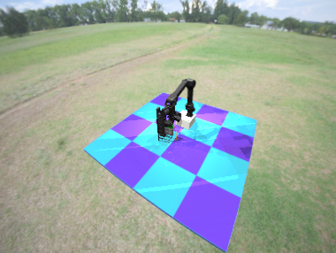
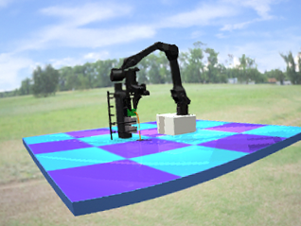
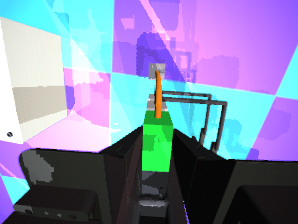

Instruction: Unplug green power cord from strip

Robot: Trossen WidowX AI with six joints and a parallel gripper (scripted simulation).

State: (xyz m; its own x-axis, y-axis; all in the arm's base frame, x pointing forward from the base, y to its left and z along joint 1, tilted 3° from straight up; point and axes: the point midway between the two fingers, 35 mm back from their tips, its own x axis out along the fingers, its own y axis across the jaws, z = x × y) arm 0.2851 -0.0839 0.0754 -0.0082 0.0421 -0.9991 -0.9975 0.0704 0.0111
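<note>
The green plug (image 2: pixel 132 112) (image 3: pixel 157 145) (image 1: pixel 171 127) is at the side of the tall black upright strip (image 2: pixel 122 116) (image 1: pixel 160 124), above the grey blocks. It appears to touch the strip, but the joint is hidden. My gripper (image 3: pixel 157 132) is shut on the green plug, one finger on each side; in the exterior view it comes down from above. An orange cord (image 2: pixel 139 127) (image 3: pixel 158 95) runs from the plug down toward the mat.
Grey blocks (image 2: pixel 131 124) (image 3: pixel 156 70) sit below the plug. A thin black wire rack (image 2: pixel 110 116) stands beside the strip. The white base box (image 1: pixel 187 119) (image 2: pixel 183 122) (image 3: pixel 37 85) is close by, under the arm. All stand on a purple and cyan checkered mat (image 1: pixel 199 226) (image 2: pixel 108 179).
</note>
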